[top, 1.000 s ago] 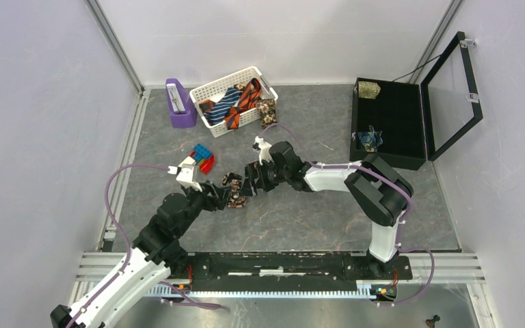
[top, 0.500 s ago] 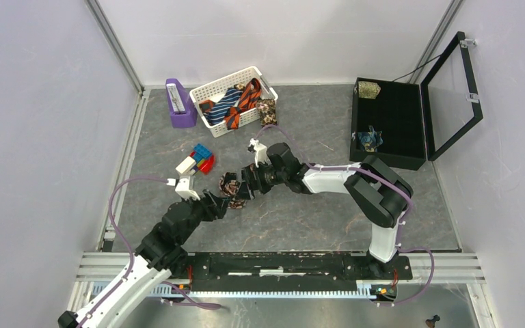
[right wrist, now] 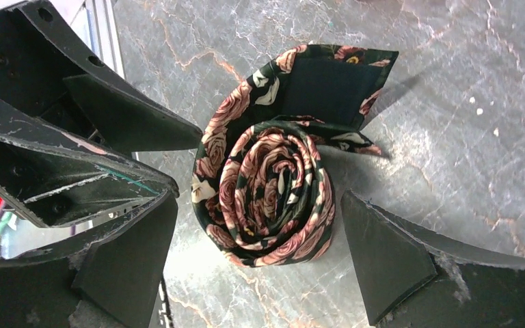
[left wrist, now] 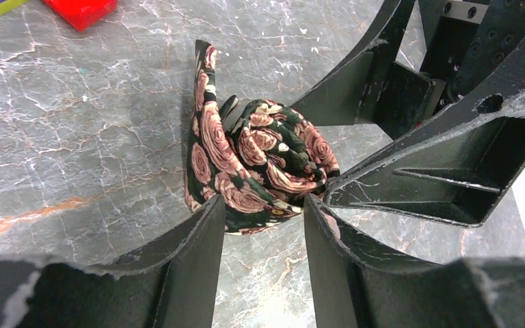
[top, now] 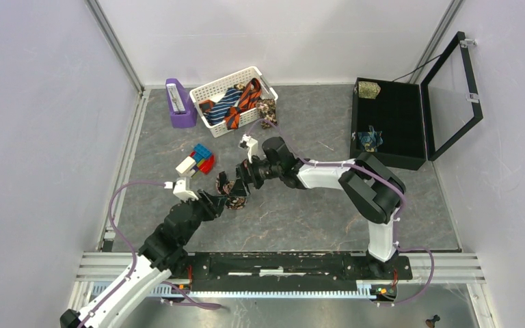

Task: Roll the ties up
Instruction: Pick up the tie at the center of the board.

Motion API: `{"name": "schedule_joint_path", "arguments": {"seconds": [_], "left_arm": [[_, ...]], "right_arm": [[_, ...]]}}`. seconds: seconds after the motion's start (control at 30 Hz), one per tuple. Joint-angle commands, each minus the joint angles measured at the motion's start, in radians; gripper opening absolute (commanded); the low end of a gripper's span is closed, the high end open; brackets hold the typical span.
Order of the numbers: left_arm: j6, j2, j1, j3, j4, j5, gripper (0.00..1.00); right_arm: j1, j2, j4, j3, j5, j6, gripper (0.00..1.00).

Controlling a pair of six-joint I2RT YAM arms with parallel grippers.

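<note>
Dark rose-print tie [right wrist: 266,198] sat as a tight coil on the grey surface [right wrist: 451,102], its loose tail sticking out beside it. Right claw [right wrist: 260,205] was spread wide, one finger on each side of the coil and neither clearly touching. It was likely bracketing the roll so it could not spring open. Left claw [left wrist: 263,205] reached in from the opposite side, its fingers narrowly parted at the coil's outer wrap. Whether they actually nipped the fabric I could not tell, since the tips hid the edge. That placement would suit holding the wrap while the tail was tucked in. More ties [top: 232,102] lay loose in the basket [top: 222,78], well apart.
</note>
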Motion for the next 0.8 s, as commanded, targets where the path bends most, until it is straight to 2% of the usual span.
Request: {"name": "schedule_joint_path", "arguments": {"seconds": [0.0,0.27,0.5,0.63,0.77], "left_arm": [[-0.015,0.025,0.004,-0.008,0.067,-0.081,0.53],[-0.021,0.207,0.004,-0.041,0.272,-0.116,0.48],[0.01,0.332,0.004,-0.013,0.405,-0.136,0.45],[-0.007,0.356,0.004,0.001,0.42,-0.112,0.47],[-0.019,0.296,0.004,0.035,0.329,-0.106,0.53]], "right_arm": [[0.006,0.031,-0.041,0.081,-0.061,-0.141,0.98],[0.017,0.051,-0.15,0.116,-0.122,-0.315,0.98],[0.041,0.048,-0.161,0.113,-0.118,-0.355,0.98],[0.063,0.042,-0.15,0.109,-0.063,-0.358,0.98],[0.07,0.039,-0.128,0.099,0.0,-0.351,0.98]]}}
